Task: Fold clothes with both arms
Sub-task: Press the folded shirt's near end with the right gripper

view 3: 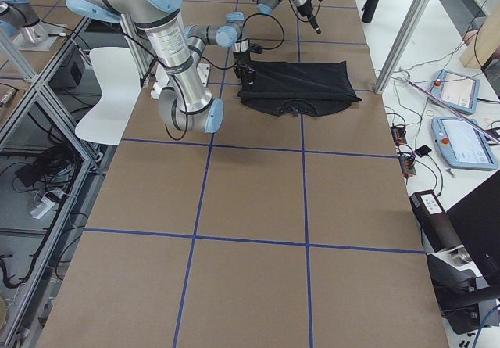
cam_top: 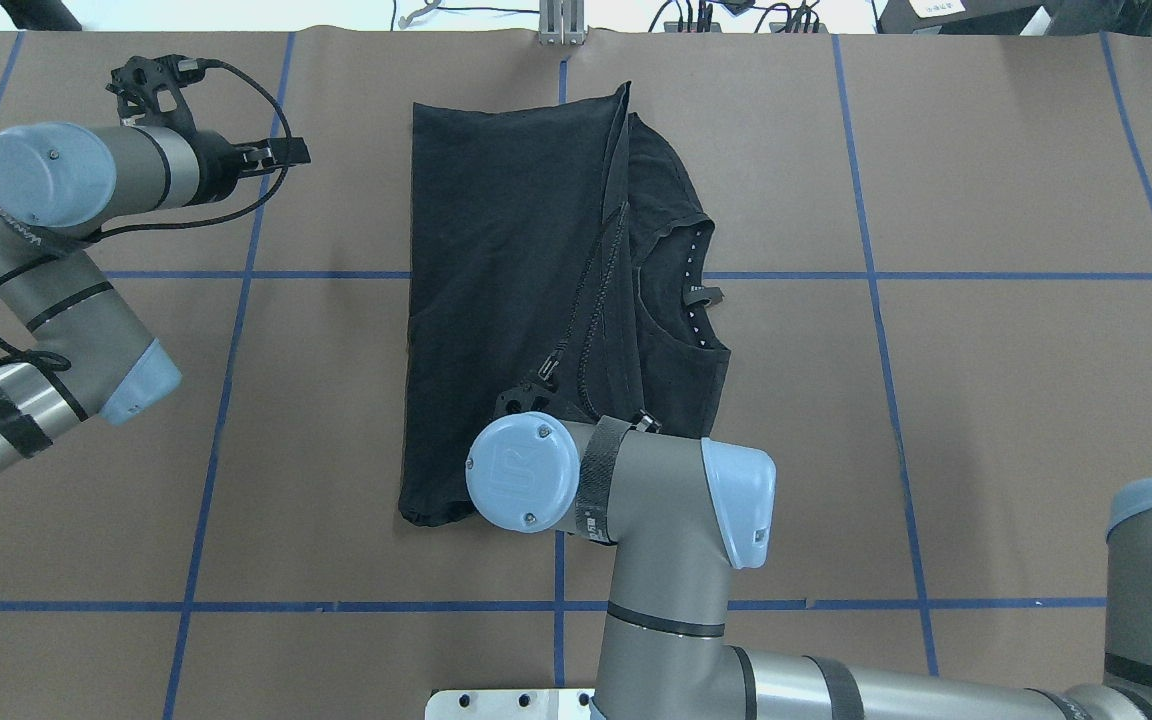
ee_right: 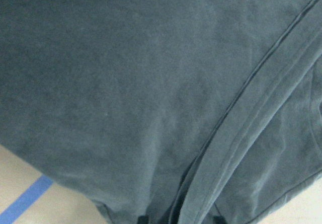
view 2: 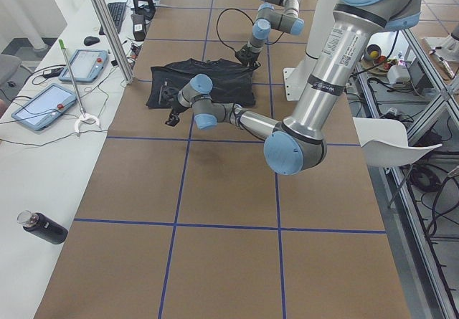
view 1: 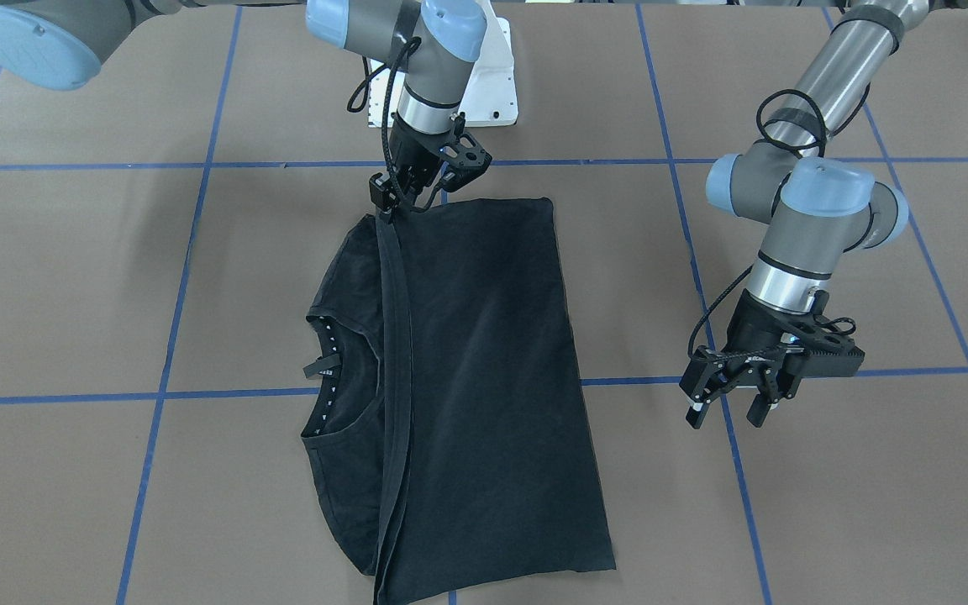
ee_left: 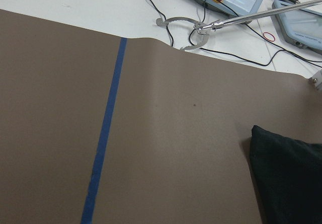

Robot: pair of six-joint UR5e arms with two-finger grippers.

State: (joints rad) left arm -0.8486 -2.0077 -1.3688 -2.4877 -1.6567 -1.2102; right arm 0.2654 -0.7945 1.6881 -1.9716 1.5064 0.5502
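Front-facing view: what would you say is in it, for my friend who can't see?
A black T-shirt lies folded over on a brown table with blue tape lines. The right gripper is at its edge nearest the robot; the left gripper hangs open beside it, off the cloth.

- Robotics laboratory: a long bench [view 3: 250,207] under a brown sheet, ruled into squares by blue tape lines [view 3: 195,237].
- Left arm [view 1: 803,210] and right arm [cam_top: 656,520], jointed industrial units, reach into the front-facing view, the left at top right, the right by a white pedestal [view 1: 497,92] at top centre.
- Teach pendants [view 2: 39,106] with red stop buttons lie at the left edge of the left view.
- Aluminium frame posts [view 2: 107,25] and loose cables [view 3: 47,168] border the bench.
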